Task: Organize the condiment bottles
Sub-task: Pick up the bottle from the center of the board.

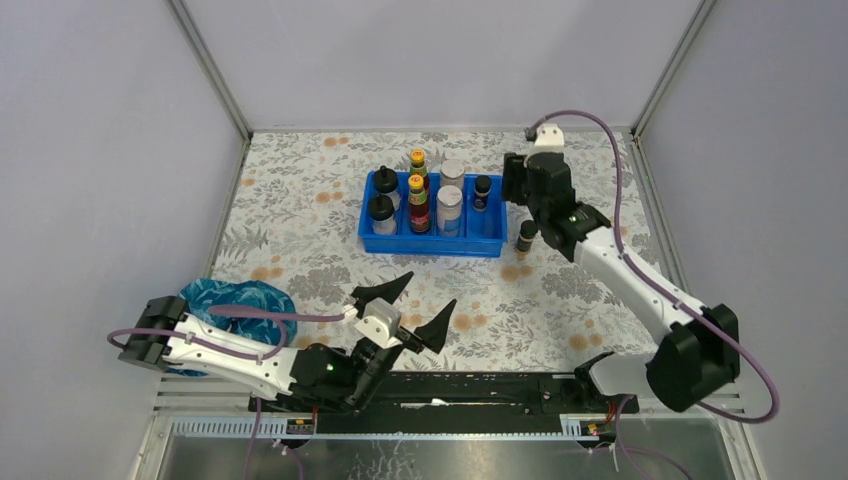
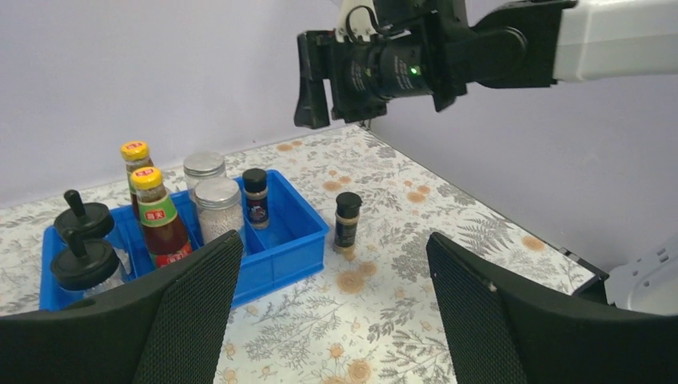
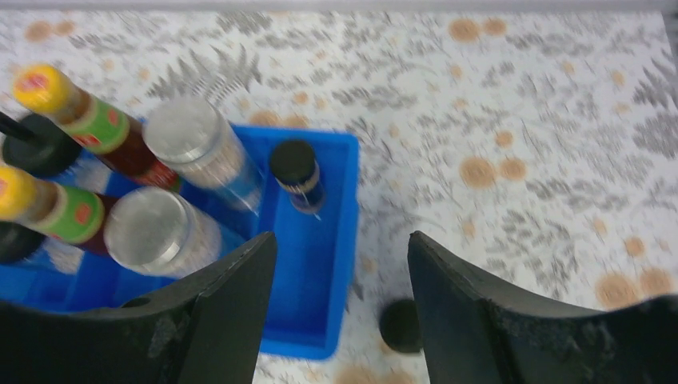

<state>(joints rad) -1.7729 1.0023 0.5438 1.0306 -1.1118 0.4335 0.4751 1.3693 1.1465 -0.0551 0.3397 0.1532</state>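
Seven condiment bottles stand in the blue tray [image 1: 430, 247]: two black-domed ones [image 1: 383, 195] on the left, then two red-labelled yellow-capped ones [image 1: 417, 186], two silver-lidded jars [image 1: 450, 198], and a tiny black-capped bottle [image 1: 483, 190] in the right compartment. Another tiny black-capped bottle [image 1: 526, 236] [image 2: 347, 218] [image 3: 400, 324] stands upright on the table just right of the tray. My right gripper [image 3: 342, 238] [image 1: 514, 186] hovers open above the tray's right end, holding nothing, with that loose bottle below its right finger. My left gripper [image 1: 430, 290] [image 2: 336, 238] is open and empty, well short of the tray.
A crumpled blue-green cloth [image 1: 240, 300] lies at the near left beside the left arm. Grey enclosure walls surround the flowered table [image 1: 300, 215]. A black rail [image 1: 480, 385] runs along the near edge between the arm bases.
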